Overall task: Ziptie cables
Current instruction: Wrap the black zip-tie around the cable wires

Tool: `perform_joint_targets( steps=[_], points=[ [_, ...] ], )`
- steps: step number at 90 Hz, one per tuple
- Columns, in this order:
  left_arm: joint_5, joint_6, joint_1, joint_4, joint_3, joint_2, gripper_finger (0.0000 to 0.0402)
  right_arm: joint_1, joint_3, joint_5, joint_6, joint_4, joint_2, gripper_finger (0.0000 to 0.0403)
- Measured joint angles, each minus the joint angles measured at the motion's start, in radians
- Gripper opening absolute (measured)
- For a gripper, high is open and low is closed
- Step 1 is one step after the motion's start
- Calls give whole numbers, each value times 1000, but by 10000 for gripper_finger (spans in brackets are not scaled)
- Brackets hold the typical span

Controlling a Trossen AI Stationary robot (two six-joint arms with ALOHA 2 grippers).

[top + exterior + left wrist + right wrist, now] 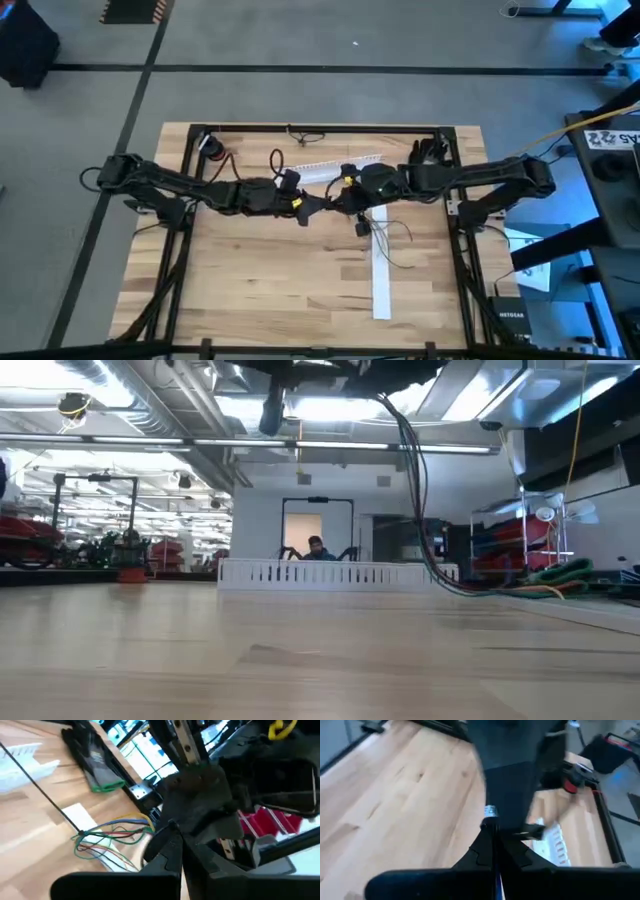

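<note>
Meeting mid-desk, left gripper and right gripper both pinched narrow, contents unclear; tie already around cables; next: threading tie.

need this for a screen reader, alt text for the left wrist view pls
A loose bunch of thin green, yellow, red and blue cables lies looped on a light wooden table, a thin black strip running to it. The left end effector fills the foreground, fingers together.

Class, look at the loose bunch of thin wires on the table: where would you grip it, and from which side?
Probably grip the cables where the strands run close together, not the spread loops, coming from straight above, since they arch up off the table.
</note>
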Motion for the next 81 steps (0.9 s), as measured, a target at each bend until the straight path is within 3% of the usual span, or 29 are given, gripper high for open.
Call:
perform_joint_targets(
  steps=[25,41,69,81],
  points=[
    [21,-13,8,-48,0,3,0,18,0,-36,-158,-13,16,5],
    [8,62,4,-37,0,23,0,19,-2,-11,-187,30,31,11],
    [-8,137,6,-36,-1,32,0,21,-3,25,-240,-5,28,122],
    [-7,136,10,-32,-6,33,0,21,31,52,-213,-86,5,148]
  ],
)
